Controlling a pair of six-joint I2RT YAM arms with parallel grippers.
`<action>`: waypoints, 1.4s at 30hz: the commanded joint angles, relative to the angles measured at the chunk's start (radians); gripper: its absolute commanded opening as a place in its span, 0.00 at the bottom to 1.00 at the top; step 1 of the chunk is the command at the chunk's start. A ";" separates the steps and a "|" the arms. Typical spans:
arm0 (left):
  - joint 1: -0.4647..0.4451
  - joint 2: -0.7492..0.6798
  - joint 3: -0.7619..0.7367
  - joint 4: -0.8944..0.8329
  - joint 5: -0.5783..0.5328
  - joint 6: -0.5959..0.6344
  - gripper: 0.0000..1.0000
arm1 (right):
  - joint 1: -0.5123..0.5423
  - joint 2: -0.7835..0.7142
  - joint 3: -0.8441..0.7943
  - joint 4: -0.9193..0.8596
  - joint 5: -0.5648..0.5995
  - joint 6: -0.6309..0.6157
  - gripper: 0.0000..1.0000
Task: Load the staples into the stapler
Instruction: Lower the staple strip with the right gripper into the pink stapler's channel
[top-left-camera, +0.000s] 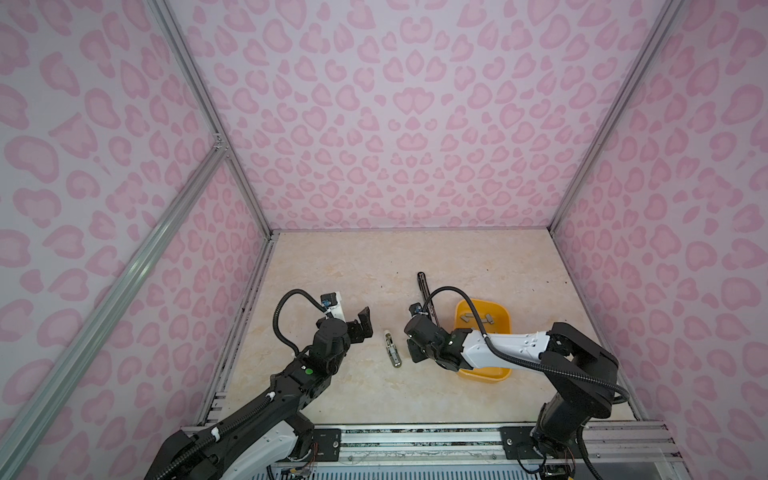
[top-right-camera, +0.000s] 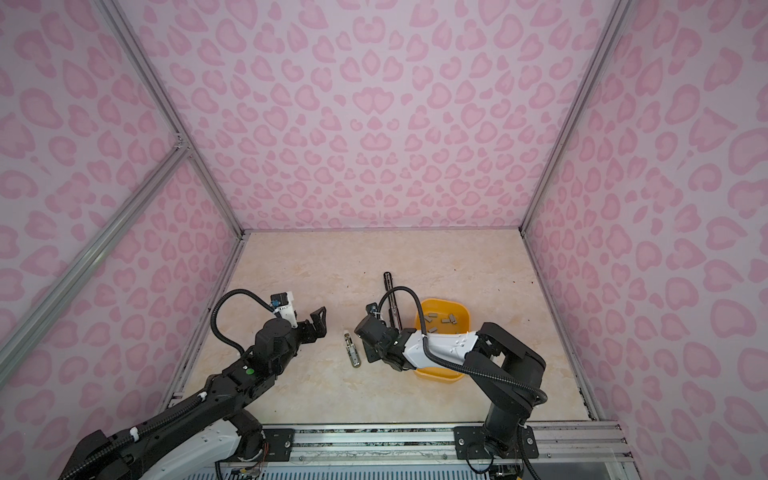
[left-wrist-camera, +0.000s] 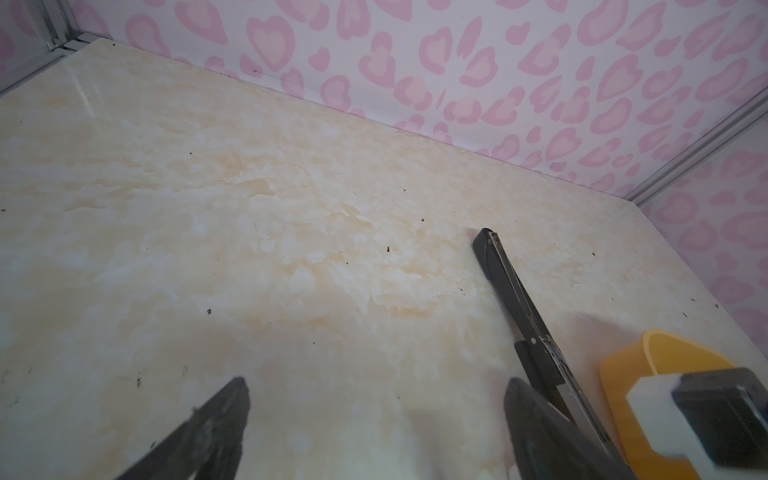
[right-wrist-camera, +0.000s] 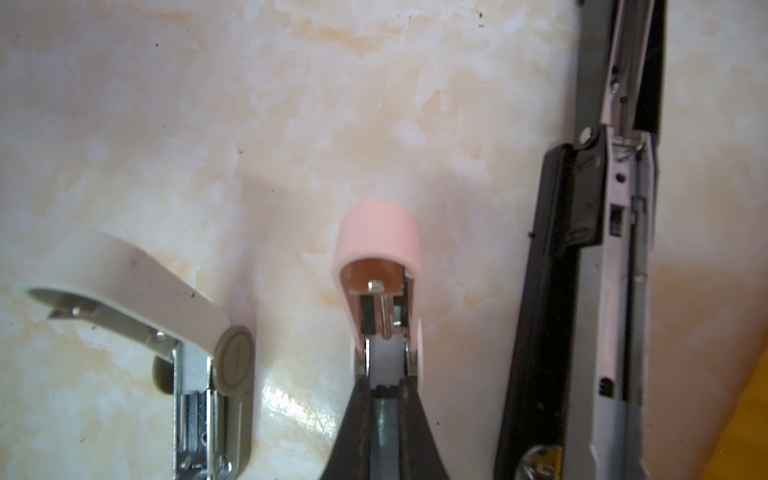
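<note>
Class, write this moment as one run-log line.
left claw: open, hovering | right claw: shut on staple strip | strip at open pink stapler

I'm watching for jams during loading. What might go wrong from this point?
The right gripper pinches a staple strip over the open channel of the pink stapler; slightly off line, it may jam. The left gripper is open and away, so the unheld stapler may slide. The cream stapler and black stapler flank it closely; opening fingers might bump them.
</note>
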 joint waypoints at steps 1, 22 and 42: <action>0.002 0.002 0.013 0.017 0.003 0.008 0.97 | 0.000 0.009 0.003 -0.007 0.013 0.000 0.01; 0.003 -0.004 0.010 0.017 -0.002 0.008 0.97 | 0.010 -0.019 -0.064 0.042 -0.006 0.040 0.00; 0.002 -0.009 0.007 0.017 -0.002 0.007 0.97 | 0.065 -0.055 -0.175 0.150 0.071 0.137 0.00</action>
